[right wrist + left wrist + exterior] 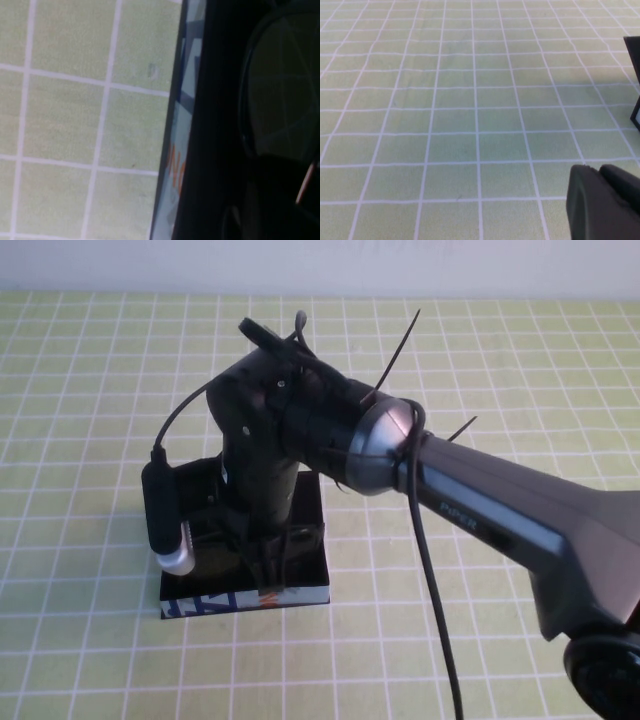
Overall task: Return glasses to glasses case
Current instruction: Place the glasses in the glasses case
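Note:
The glasses case (245, 598) is a black open box on the green checked cloth, with its blue and orange printed front edge facing me. My right gripper (262, 558) reaches straight down into the case and hides its inside in the high view. In the right wrist view the case's printed edge (181, 125) runs beside a dark, reflective lens of the glasses (280, 90), which my right gripper holds. My left gripper (600, 172) hovers over bare cloth, empty, fingers together. A corner of the case (635, 60) shows at that view's edge.
The green checked cloth (480, 360) covers the whole table. The right arm (500, 510) and its hanging cable (432, 580) cross the right side. A silver-tipped wrist camera (165, 515) hangs beside the case.

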Controlling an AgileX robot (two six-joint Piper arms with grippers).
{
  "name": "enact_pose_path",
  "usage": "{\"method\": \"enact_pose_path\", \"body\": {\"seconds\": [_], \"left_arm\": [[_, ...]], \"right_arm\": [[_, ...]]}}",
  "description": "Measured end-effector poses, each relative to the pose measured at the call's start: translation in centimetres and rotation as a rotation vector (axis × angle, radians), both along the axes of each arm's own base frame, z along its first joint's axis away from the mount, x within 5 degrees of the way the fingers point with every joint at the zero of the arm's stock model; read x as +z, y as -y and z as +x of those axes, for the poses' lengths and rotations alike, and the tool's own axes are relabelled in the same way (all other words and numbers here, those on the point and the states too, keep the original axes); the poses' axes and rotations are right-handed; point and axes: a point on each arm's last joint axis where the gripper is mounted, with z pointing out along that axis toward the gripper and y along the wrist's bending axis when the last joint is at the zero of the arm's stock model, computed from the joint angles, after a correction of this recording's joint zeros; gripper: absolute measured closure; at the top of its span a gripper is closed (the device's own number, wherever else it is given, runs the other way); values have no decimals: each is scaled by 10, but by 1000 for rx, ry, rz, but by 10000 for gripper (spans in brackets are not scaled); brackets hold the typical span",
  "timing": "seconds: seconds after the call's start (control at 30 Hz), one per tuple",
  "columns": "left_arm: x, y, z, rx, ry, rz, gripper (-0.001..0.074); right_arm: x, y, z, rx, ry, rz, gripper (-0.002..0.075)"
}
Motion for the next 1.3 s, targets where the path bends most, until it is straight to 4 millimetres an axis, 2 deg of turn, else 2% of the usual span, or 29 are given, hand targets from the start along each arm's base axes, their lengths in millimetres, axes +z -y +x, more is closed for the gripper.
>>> {"method": "enact_pose_path", "body": {"seconds": [0.6,1.0,1.1,1.3], "left_arm": [[0,0,0,0,0,0,737],[0,0,0,0,0,0,737],[0,0,0,0,0,0,737],[0,0,0,0,0,0,737]], "right_arm": [[-28,-9,1,20,-54,-26,673],[-32,-10,1,-19,-67,-26,671],[-32,-10,2,-48,-73,-22,619],[-32,-8,3,-57,-65,-30,414]]}}
